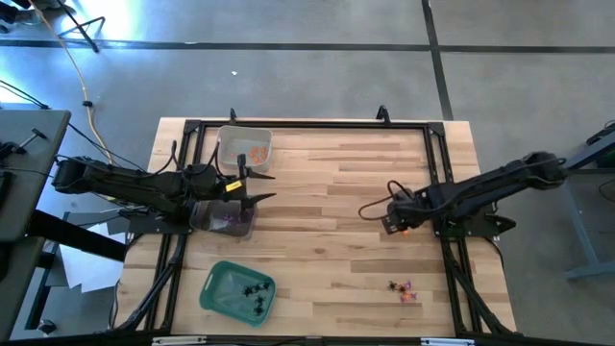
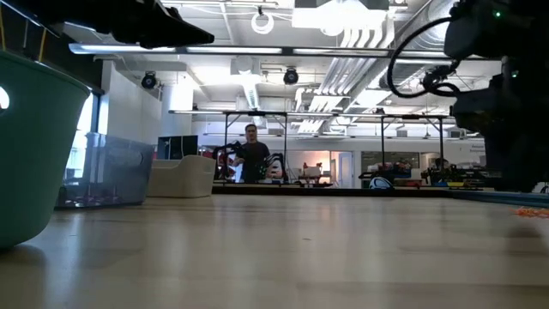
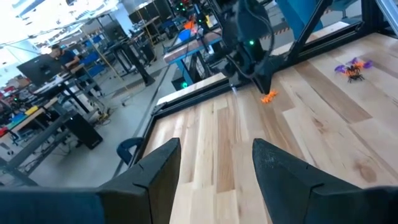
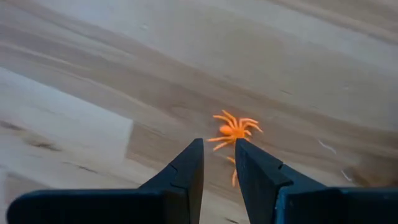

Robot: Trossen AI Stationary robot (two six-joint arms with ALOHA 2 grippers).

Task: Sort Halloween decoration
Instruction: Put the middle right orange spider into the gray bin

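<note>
An orange spider (image 4: 233, 129), one of the Halloween decoration trinkets, sits at the tips of my right gripper (image 4: 219, 146), which is part open over it right of the table's middle (image 1: 404, 227). A few more trinkets (image 1: 404, 288), purple and dark, lie on the wood near the front right. My left gripper (image 1: 269, 185) hangs open and holds nothing at the left, between the clear tray with orange pieces (image 1: 245, 149) and the clear tray with purple pieces (image 1: 226, 216). Black spiders lie in the green tray (image 1: 237, 291). My right gripper does not yet grip the orange spider at the very ends of its two fingers. Its body sticks out past the fingertips. The fingers point steeply down from above. The spider (image 3: 268, 98) lies on the wood.
A black frame (image 1: 317, 123) runs around the table's back and sides. Bare wood (image 1: 327, 250) lies between the two arms. In the low view, the green tray (image 2: 34, 146) looms at the left, and a person (image 2: 250, 154) stands far off in the room.
</note>
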